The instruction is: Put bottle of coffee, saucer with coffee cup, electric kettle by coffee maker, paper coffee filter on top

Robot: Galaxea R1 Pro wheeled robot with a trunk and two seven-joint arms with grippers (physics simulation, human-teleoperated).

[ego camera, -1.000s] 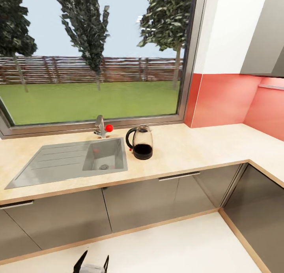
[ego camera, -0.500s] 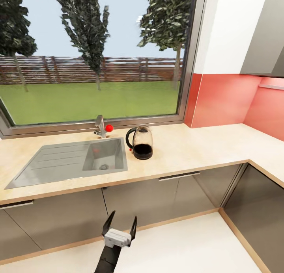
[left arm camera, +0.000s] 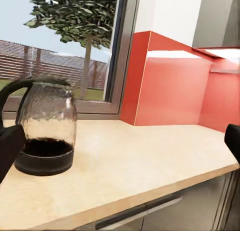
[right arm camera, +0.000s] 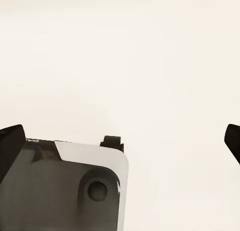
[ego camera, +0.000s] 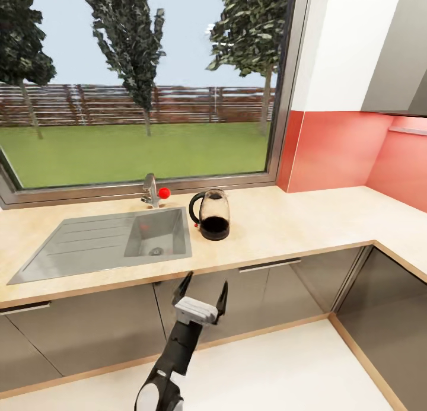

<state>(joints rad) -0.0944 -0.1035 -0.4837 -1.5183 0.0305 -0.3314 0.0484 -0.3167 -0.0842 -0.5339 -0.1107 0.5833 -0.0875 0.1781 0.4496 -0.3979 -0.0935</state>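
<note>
The electric kettle (ego camera: 212,214), clear glass with a black base and loop handle, stands on the kitchen countertop (ego camera: 284,221) just right of the sink. My left gripper (ego camera: 205,282) is open and raised in front of the cabinet fronts, below and short of the kettle. In the left wrist view the kettle (left arm camera: 45,131) sits ahead on the countertop (left arm camera: 150,156), between the spread fingertips (left arm camera: 9,148). My right gripper (right arm camera: 120,141) is open and points down at pale floor. The coffee maker, bottle of coffee, paper filter, saucer, coffee cup and kitchen shelf are out of view.
A grey sink (ego camera: 107,242) with a drainboard and a faucet (ego camera: 151,190) lies left of the kettle, under a large window. A red backsplash (ego camera: 332,150) runs to the corner, where the counter turns right. Grey cabinet fronts (ego camera: 237,298) stand below.
My left gripper has risen from the bottom edge of the head view up to just below the counter front, still open. The kettle has not moved.
</note>
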